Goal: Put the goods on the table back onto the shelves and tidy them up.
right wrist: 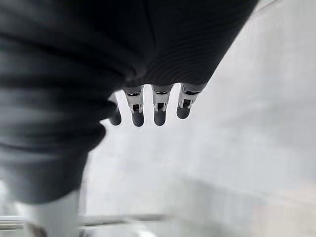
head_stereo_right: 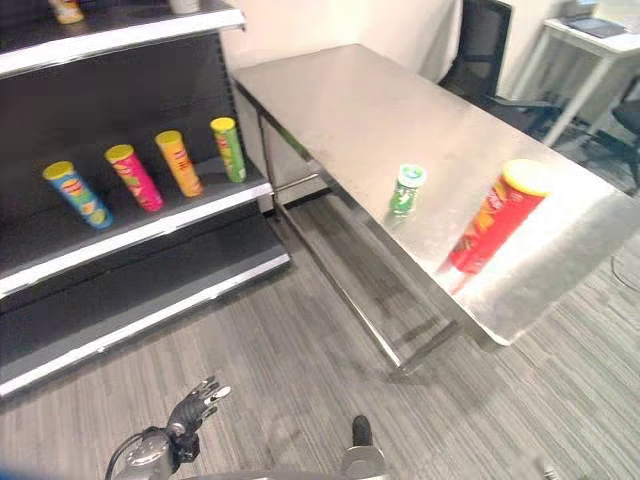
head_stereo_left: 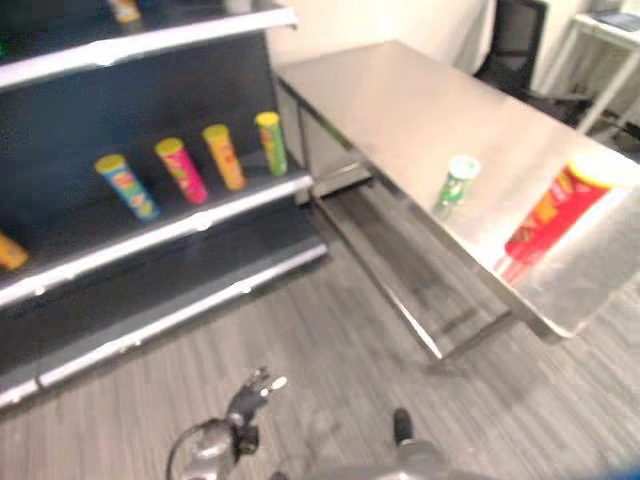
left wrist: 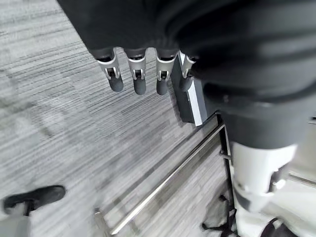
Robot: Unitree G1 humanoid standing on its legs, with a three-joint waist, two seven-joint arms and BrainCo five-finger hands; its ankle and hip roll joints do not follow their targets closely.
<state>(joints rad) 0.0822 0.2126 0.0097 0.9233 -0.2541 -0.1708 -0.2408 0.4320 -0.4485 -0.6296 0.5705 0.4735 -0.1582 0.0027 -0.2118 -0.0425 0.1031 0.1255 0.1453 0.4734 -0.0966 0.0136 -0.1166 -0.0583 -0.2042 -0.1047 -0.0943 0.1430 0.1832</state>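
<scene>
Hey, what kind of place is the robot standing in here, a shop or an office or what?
Probably a mock shop set up in an office or lab: dark retail shelves with snack cans in a row, a steel table, plus an office chair behind.

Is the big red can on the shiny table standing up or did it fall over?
Standing up. The tall red cylindrical can rests on its bottom end on the shiny steel table, its yellow lid on top.

From here no print reads: the red can [head_stereo_right: 496, 217] and green can [head_stereo_right: 405, 190] on the tabletop [head_stereo_right: 400, 110] carry labels, seemingly lettered, but illegible.
</scene>
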